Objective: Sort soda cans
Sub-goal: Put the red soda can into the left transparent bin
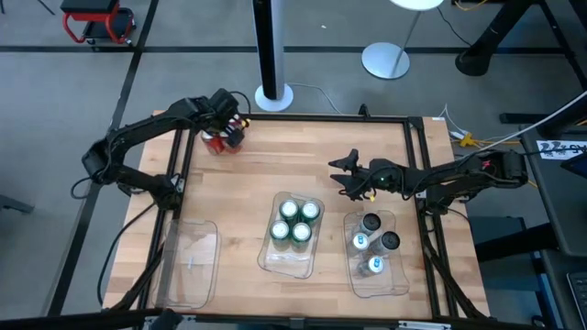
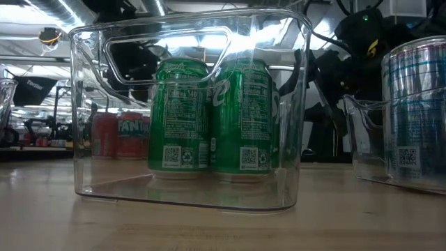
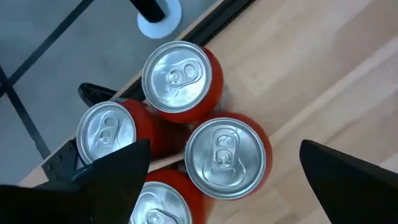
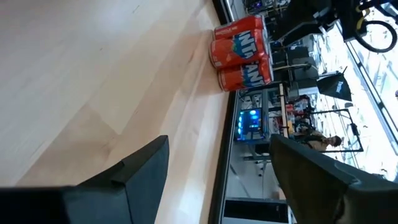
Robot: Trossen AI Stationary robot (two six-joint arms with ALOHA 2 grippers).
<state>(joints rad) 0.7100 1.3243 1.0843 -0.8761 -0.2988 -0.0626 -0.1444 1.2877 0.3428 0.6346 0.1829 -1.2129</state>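
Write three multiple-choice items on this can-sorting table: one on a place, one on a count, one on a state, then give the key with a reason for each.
1. Where do the red cans stand?
A. In the left tray
B. On the bare table near its far left corner
C. In the middle tray

2. How many green cans are in the middle tray?
A. Two
B. Six
C. Four

3. How is the left gripper set?
A. Open above the red cans
B. Shut on a green can
C. Open over the right tray

Key: 1 B, the high view shows them on the wood by the far left corner, outside every tray. 2 C, four silver tops show in that tray from above. 3 A, the left wrist view shows its fingers spread wide above the red cans.
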